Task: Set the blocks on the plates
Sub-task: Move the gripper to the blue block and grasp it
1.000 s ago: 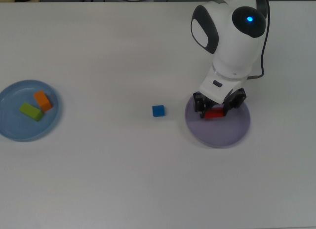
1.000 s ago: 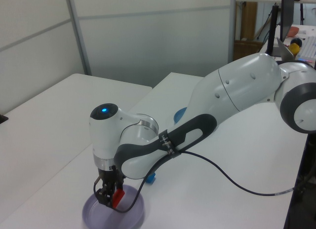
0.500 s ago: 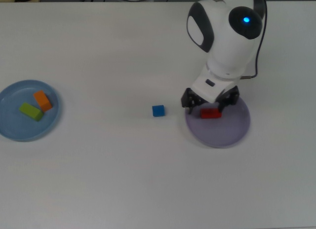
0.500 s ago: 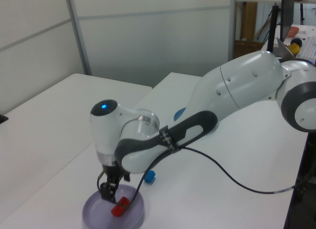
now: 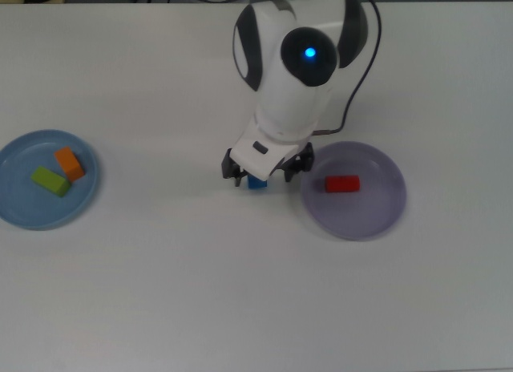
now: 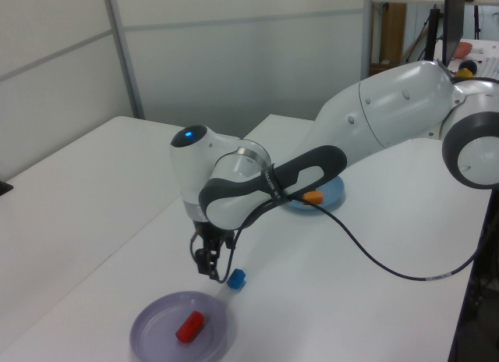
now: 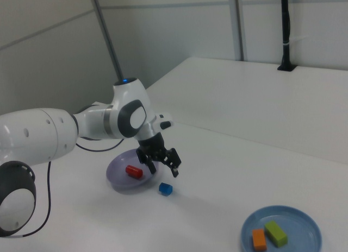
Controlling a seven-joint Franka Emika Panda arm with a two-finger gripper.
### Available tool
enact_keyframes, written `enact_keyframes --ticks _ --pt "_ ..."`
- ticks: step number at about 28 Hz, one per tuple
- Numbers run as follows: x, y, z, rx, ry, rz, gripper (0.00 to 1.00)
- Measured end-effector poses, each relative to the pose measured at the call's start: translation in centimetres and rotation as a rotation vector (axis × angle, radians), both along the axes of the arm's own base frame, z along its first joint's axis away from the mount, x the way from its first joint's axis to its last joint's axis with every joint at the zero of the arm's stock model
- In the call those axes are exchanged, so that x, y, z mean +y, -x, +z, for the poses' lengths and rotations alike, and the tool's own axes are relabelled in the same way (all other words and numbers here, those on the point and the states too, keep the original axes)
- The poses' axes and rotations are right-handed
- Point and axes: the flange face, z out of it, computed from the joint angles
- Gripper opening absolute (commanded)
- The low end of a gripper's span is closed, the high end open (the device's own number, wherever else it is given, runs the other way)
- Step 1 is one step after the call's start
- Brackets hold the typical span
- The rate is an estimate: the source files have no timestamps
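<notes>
The blue cube (image 5: pixel 256 183) sits on the white table just left of the lavender plate (image 5: pixel 370 213) in the top view. My gripper (image 5: pixel 264 177) hovers open right over the cube, a finger on each side, holding nothing. In the right view the gripper (image 7: pixel 163 170) hangs a little above the blue cube (image 7: pixel 165 189). The red block (image 5: pixel 342 183) lies alone on the lavender plate. The orange block (image 5: pixel 70 163) and the green block (image 5: pixel 50 181) rest on the light blue plate (image 5: pixel 24 210) at the top view's far left.
The arm's white body (image 5: pixel 296 59) reaches in from the top view's upper edge with a black cable (image 5: pixel 359 83) trailing beside it. In the left view the arm crosses in front of the light blue plate (image 6: pixel 331 198).
The gripper let go of the red block on the lavender plate, rose, and moved to the top view's left until it stood over the blue cube. The red block stays on the plate.
</notes>
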Motion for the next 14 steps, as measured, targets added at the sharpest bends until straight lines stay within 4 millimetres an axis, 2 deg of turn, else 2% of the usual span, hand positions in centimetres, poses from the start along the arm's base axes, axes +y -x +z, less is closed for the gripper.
enact_keyframes --ticks 3,6,7,8,11,12,13,14 --pt "-0.9 0.4 -1.1 0.028 0.004 0.024 0.99" --pt "-1.1 0.8 -1.9 0.047 0.007 0.032 0.83" --pt "-1.2 0.9 -2.2 0.052 0.008 0.034 0.75" --pt "-1.1 1.0 -2.3 0.057 0.008 0.036 0.61" --pt "-1.1 1.3 -2.9 0.069 0.01 0.039 0.3" --pt "-1.1 1.3 -3.0 0.072 0.01 0.039 0.18" --pt "-1.2 1.4 -3.2 0.074 0.011 0.04 0.0" --pt "-1.2 1.4 -3.3 0.076 0.011 0.04 0.0"
